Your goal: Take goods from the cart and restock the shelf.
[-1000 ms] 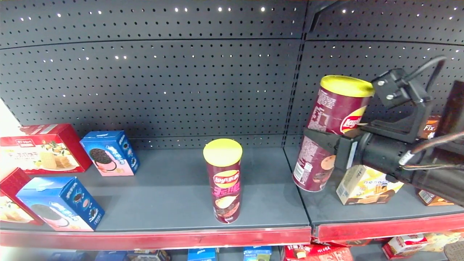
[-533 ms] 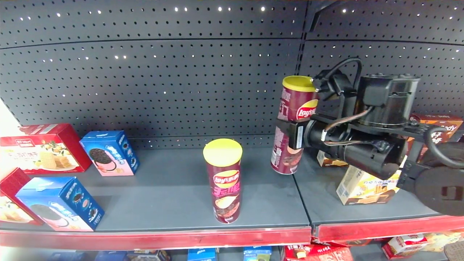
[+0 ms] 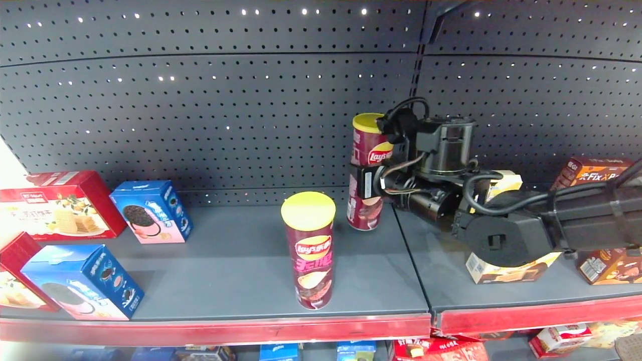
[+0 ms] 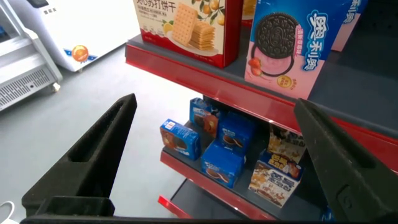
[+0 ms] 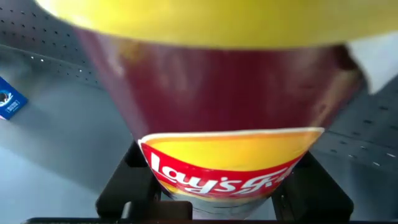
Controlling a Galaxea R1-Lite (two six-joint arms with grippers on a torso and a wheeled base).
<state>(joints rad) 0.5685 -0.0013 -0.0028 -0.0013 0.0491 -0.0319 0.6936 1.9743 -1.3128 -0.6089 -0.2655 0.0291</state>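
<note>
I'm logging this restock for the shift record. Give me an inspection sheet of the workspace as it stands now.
Surface: grey shelf, red front edge.
Job's things: standing chip can near front; held chip can upright at back.
Clutter: cookie boxes left, snack boxes right.
Grippers: right gripper shut on held chip can; left gripper open.
Cables: black cable looped over right wrist.
Surroundings: pegboard behind; stocked lower shelf below.

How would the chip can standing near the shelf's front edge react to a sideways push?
The chip can is tall and narrow, so it would probably tip rather than slide. Being round, it could then roll, perhaps over the shelf's low red lip.
</note>
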